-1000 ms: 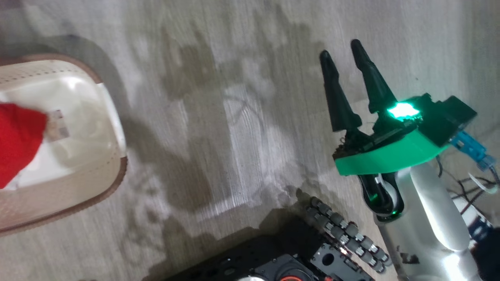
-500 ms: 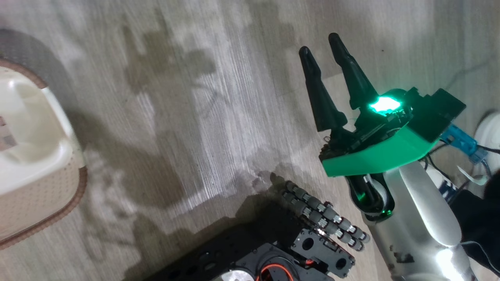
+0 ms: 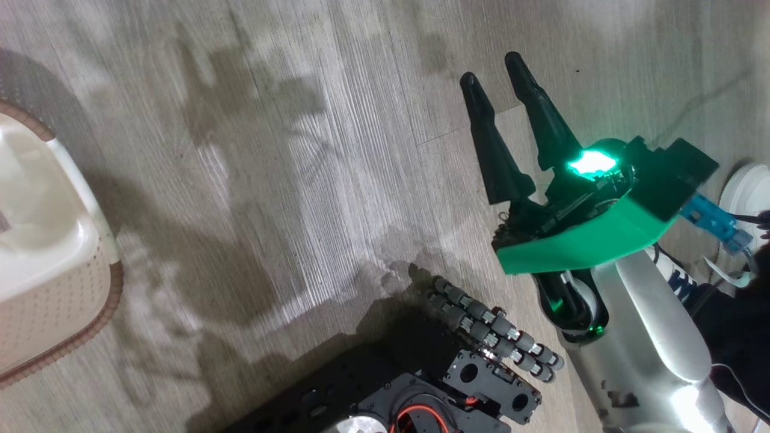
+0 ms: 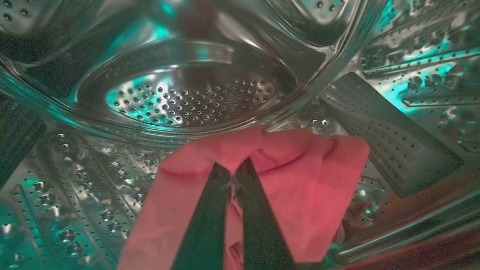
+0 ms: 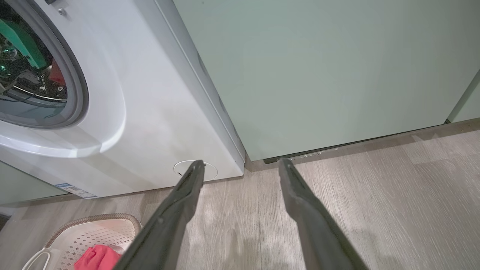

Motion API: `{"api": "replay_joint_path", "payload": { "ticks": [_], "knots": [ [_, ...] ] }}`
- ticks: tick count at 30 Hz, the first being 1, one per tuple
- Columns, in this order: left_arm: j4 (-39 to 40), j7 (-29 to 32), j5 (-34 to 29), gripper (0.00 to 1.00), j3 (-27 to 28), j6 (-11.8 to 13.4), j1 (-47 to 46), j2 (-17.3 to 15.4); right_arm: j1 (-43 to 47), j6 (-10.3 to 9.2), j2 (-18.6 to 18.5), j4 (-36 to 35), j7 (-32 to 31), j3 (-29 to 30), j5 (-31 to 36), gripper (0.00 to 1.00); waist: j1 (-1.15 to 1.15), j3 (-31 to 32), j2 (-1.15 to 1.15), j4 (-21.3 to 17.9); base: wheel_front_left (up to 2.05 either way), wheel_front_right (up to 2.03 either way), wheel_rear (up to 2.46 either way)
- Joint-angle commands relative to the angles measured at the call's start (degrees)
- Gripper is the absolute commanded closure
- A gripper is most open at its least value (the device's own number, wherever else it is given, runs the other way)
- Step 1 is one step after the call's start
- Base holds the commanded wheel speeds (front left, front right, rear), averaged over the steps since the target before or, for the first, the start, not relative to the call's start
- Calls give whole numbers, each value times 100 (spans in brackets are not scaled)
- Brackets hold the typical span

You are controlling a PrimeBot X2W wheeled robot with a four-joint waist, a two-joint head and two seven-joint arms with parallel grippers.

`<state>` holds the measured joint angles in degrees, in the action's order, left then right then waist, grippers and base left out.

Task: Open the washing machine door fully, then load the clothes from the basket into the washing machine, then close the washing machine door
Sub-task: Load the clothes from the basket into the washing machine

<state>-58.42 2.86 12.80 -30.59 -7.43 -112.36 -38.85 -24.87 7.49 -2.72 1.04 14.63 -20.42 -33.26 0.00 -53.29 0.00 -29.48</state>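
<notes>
Crumpled red clothes [image 4: 307,195] hang in perforated drum [image 4: 187,101]

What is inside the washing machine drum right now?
The clothes, a red garment, pinched in the shut left gripper, hang inside the perforated steel drum. The cloth hides the drum wall beneath it.

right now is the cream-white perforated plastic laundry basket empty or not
Not empty: a bright red fabric garment lies inside the basket in the right wrist view.
</notes>
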Motion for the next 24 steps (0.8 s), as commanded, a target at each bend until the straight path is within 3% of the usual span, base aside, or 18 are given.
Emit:
{"api": "replay_joint_path", "payload": {
  "ticks": [1,7,8,9,24],
  "knots": [
    [-2,-106,34,100,-50,-5,-320,-25,340,0,-16,-181,37,-35,-8,0,0,10,0,-8,0,0,0],
    [-311,-323,35,100,-106,17,-450,69,359,0,-16,-184,37,-9,-25,0,0,28,0,-18,0,0,0],
    [-344,-404,17,60,-126,36,-468,82,356,0,-16,-183,37,-4,-28,0,0,29,0,-17,0,0,0],
    [-405,-427,32,0,-131,35,-479,106,353,0,-16,-180,37,-1,-32,0,0,32,0,-15,0,0,0],
    [-899,-993,357,0,-288,-1,-291,325,77,0,-16,-57,37,-34,167,0,0,223,0,93,0,0,0]
  ]
}}
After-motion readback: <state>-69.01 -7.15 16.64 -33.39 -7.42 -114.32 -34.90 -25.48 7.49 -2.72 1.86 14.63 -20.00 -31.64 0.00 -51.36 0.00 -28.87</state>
